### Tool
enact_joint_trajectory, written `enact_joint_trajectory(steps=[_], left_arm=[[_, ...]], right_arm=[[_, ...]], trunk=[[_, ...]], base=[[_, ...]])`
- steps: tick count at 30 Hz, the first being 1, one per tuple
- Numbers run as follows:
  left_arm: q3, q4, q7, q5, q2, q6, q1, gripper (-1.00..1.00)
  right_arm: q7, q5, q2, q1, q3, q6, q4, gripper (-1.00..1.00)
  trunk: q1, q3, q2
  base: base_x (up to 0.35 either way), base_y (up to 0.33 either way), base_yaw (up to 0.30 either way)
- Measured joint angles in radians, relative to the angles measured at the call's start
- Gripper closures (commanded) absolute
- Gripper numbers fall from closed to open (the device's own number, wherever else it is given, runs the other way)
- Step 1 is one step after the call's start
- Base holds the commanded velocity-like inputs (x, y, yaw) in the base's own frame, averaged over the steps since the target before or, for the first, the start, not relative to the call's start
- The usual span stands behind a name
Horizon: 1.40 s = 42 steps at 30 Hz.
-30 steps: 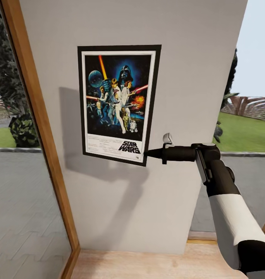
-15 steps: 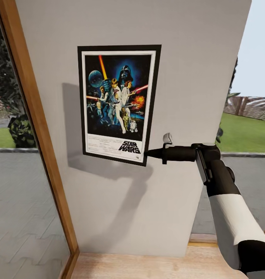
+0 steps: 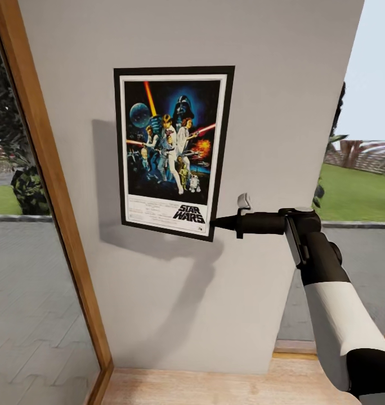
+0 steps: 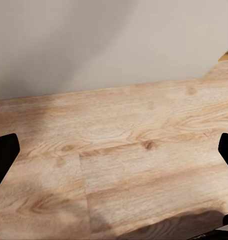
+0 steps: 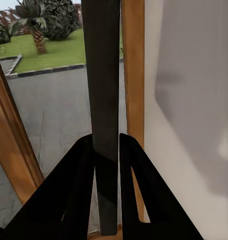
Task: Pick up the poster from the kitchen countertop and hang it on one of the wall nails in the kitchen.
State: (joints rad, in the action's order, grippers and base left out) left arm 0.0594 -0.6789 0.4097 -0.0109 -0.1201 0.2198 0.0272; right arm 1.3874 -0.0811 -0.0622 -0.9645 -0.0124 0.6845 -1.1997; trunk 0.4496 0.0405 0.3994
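centrally, upright black-framed star wars poster held just off pale grey wall, upper middle of frame. black right gripper clamped on its lower right edge. left gripper wide open, empty, over light wood floor.

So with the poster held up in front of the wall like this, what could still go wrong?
1. The right end effector pinches the poster only at its lower right corner, so the poster could pivot or slip.
2. No nail is visible on the grey wall; releasing now may drop it.
3. In the right wrist view the frame edge stands off the wall, so it may not be hooked.
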Motion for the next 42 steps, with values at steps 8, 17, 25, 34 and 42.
enact_joint_trajectory(steps=[8,17,25,34,42], left_arm=[[0.0,0.0,0.0,0.0,0.0,0.0,0.0,-1.0],[0.0,0.0,0.0,0.0,0.0,0.0,0.0,-1.0],[0.0,0.0,0.0,0.0,0.0,0.0,0.0,-1.0],[0.0,0.0,-0.001,0.0,0.0,0.0,0.0,-1.0],[0.0,0.0,-0.001,0.0,0.0,0.0,0.0,-1.0]], right_arm=[[0.0,-0.001,-0.002,-0.003,0.0,0.01,0.001,1.0],[-0.001,0.001,-0.003,-0.008,0.0,0.066,-0.001,1.0],[0.0,0.001,-0.003,-0.009,0.0,0.07,-0.002,1.0],[0.001,0.001,-0.004,-0.009,0.0,0.07,-0.004,1.0],[0.002,0.001,-0.004,-0.009,0.0,0.07,-0.005,1.0]], trunk=[[0.0,0.0,0.0],[0.0,0.0,0.0],[0.0,0.0,0.0],[0.0,0.0,0.0],[0.0,0.0,0.0]], base=[[0.002,-0.002,0.0],[0.0,0.0,0.0],[0.0,0.0,0.0],[0.0,0.0,0.0],[0.0,0.0,0.0]])
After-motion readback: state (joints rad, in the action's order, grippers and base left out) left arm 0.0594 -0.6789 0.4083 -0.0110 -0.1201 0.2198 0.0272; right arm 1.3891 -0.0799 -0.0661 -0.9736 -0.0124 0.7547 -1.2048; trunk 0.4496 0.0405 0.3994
